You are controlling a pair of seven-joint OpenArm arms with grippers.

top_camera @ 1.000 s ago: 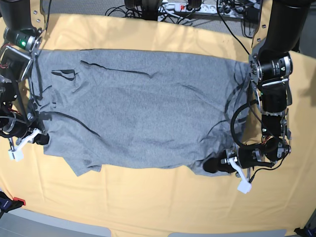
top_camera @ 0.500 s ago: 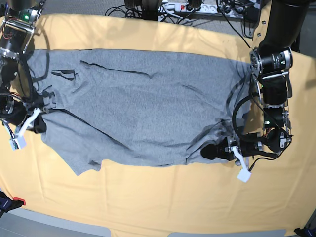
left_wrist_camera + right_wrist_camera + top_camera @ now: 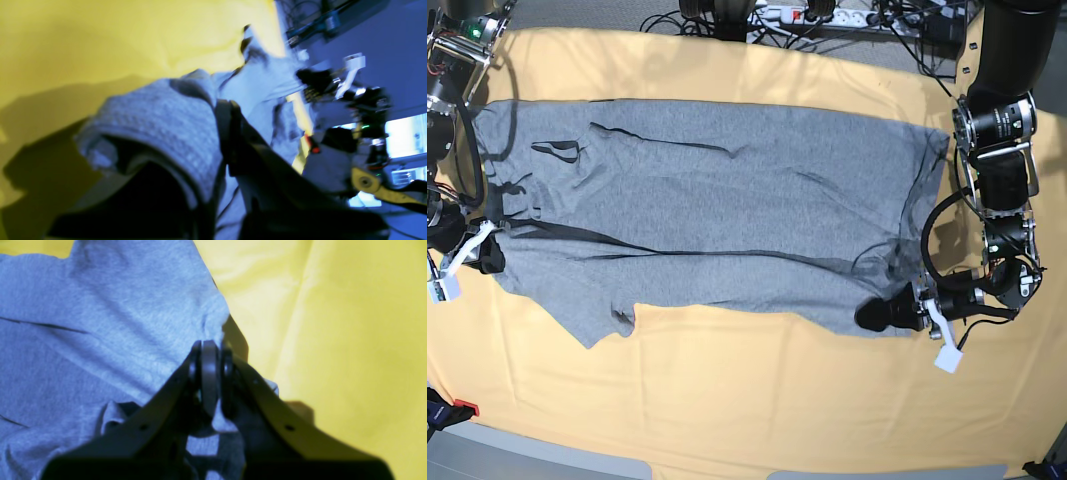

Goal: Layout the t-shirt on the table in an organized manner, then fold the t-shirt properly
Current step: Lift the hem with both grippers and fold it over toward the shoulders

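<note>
Lengthwise, the t-shirt [image 3: 717, 220] lay across the table [image 3: 757, 400], its long axis running from one side of the base view to the other, so that each arm stood at one end of it. The left gripper [image 3: 874, 315] sat at the near corner on that view's right, its jaws pressed together on a fold of grey cloth; in the left wrist view, which was blurred, the fabric [image 3: 166, 116] seemed to bunch over the closed jaws, though I could not make out how deep the bite went. The right gripper [image 3: 489, 258] was at the opposite edge, on the base view's left, and the right wrist view showed its jaws [image 3: 210, 373] pinched shut on the shirt's edge with bare yellow cloth just beside it. Between the two grips a dark crease ran nearly straight through the lower half of the shirt, which suggested the cloth was under tension along that line. Each arm was nearer its own end, and the garment lay inward from both. I judged that the coming move depended on the two pinches acting along that same axis, outward to flatten or together for a fold.
</note>
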